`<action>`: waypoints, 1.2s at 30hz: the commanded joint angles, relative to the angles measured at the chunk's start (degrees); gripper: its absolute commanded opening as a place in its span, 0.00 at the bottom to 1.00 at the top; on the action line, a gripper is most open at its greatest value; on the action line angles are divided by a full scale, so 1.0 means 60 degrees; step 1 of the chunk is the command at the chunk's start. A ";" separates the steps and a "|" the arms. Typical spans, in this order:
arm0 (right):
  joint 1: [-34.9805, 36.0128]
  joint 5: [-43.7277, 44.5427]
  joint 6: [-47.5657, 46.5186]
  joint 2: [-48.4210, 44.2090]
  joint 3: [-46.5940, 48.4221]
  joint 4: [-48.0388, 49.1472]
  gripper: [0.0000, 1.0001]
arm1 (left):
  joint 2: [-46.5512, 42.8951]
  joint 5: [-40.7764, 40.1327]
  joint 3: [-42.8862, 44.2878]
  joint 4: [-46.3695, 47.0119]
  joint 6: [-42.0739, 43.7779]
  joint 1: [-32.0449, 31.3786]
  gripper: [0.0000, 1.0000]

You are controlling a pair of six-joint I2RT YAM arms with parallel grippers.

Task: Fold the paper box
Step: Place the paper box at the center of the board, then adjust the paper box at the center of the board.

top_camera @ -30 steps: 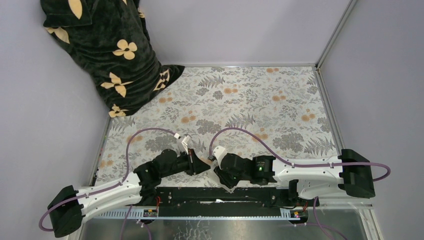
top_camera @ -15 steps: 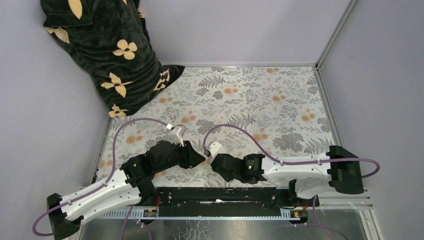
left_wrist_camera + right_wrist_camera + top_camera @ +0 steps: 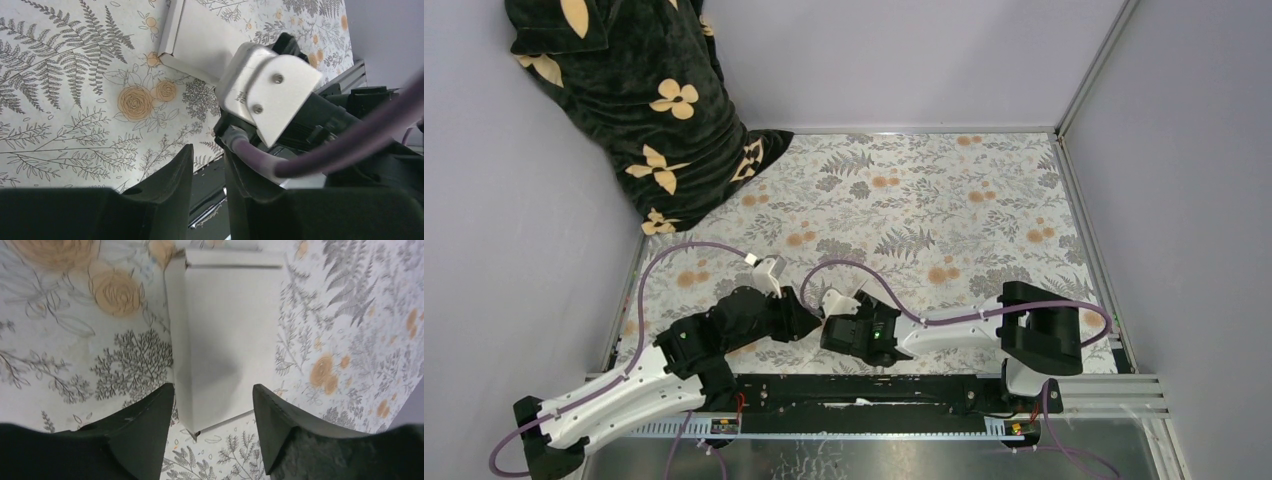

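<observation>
The paper box (image 3: 225,340) is a small white folded box lying on the floral cloth. In the right wrist view it sits beyond the fingertips of my right gripper (image 3: 212,386), which is open. In the left wrist view the paper box (image 3: 195,40) shows ahead, partly behind the right arm's white camera mount (image 3: 270,95). My left gripper (image 3: 207,150) stands narrowly open with nothing between its fingers. From above, the two grippers (image 3: 812,322) (image 3: 826,333) meet near the front edge and hide the box.
A dark blanket with yellow flowers (image 3: 634,110) fills the back left corner. The floral cloth (image 3: 944,200) covers the table. A black rail (image 3: 864,390) runs along the near edge, and grey walls close in on three sides.
The left gripper has shifted slightly left, and the right gripper up the table. The right arm's elbow has swung left and up the table. The right gripper's jaws have widened.
</observation>
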 commanded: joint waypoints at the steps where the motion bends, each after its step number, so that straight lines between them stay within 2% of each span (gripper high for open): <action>1: 0.0055 -0.1076 0.0196 -0.0434 -0.0536 0.0208 0.69 | -0.0228 0.0032 -0.0046 0.0261 -0.0344 -0.0040 0.35; 5: 0.0066 -0.0985 0.0861 -0.1815 -0.1153 0.0688 0.78 | -0.0184 -0.0100 -0.0012 0.0219 -0.0364 -0.0040 0.34; 8: 0.0056 -0.0103 0.1743 -0.3403 -0.1383 0.0725 0.86 | 0.0090 -0.0427 0.0258 0.0152 -0.0292 -0.0040 0.34; 12: -0.0209 0.0346 0.3932 -0.5289 -0.1708 -0.0138 0.68 | 0.1005 -0.1084 0.0634 0.0391 -0.0069 -0.0040 0.34; 15: -0.0429 0.0207 0.5803 -0.6097 -0.2066 -0.1129 0.53 | 0.1920 -0.1357 0.0629 0.1042 -0.0028 -0.0020 0.36; 19: -0.0503 -0.0152 0.8128 -0.6569 -0.2876 -0.1976 0.50 | 0.3525 -0.1322 0.0790 0.1963 0.0156 0.0220 0.37; 22: -0.0523 -0.0408 0.9149 -0.6871 -0.3662 -0.1772 0.47 | 0.4976 -0.1149 0.1137 0.2360 0.0604 0.0716 0.36; 26: -0.0678 -0.0528 0.9612 -0.7037 -0.4307 -0.1313 0.47 | 0.6195 -0.0855 0.1346 0.2989 0.1111 0.1544 0.36; 30: -0.1242 -0.0999 0.9099 -0.6905 -0.4679 -0.0380 0.46 | 0.7482 -0.0769 0.1784 0.3339 0.1686 0.2177 0.34; 36: -0.2348 -0.2242 0.8223 -0.5995 -0.5018 0.1293 0.45 | 0.9348 -0.0250 0.2693 0.3829 0.2210 0.2414 0.29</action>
